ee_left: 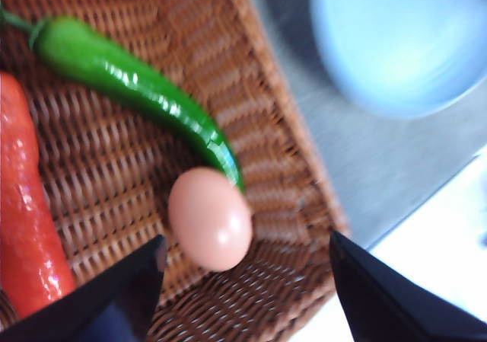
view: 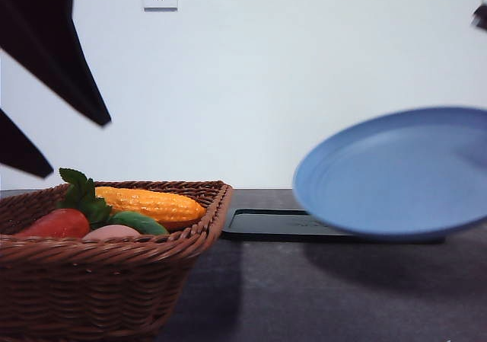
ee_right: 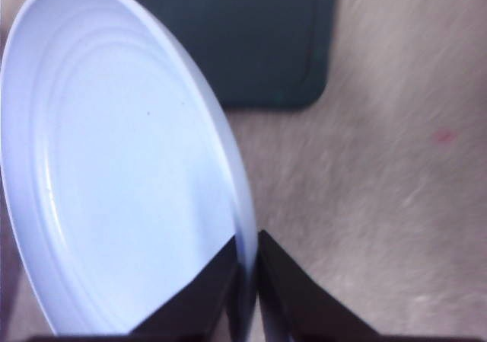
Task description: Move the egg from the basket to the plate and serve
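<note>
The pinkish-brown egg (ee_left: pixel 211 218) lies on the woven floor of the basket (ee_left: pixel 266 121), touching the tip of a green chilli. My left gripper (ee_left: pixel 246 239) hovers over it, open, with its dark fingers (ee_left: pixel 122 296) wide on either side of the egg and apart from it. In the front view the egg (view: pixel 112 231) peeks over the rim of the basket (view: pixel 99 281) at the left. The blue plate (view: pixel 396 174) hangs tilted in the air at the right. My right gripper (ee_right: pixel 245 243) is shut on the rim of the plate (ee_right: pixel 114 167).
The basket also holds a corn cob (view: pixel 152 203), a green chilli (ee_left: pixel 129 83), a long red vegetable (ee_left: pixel 27 205) and a green leafy one (view: pixel 57 222). A flat black tray (view: pixel 281 224) lies on the dark table behind and under the plate. A white wall stands behind.
</note>
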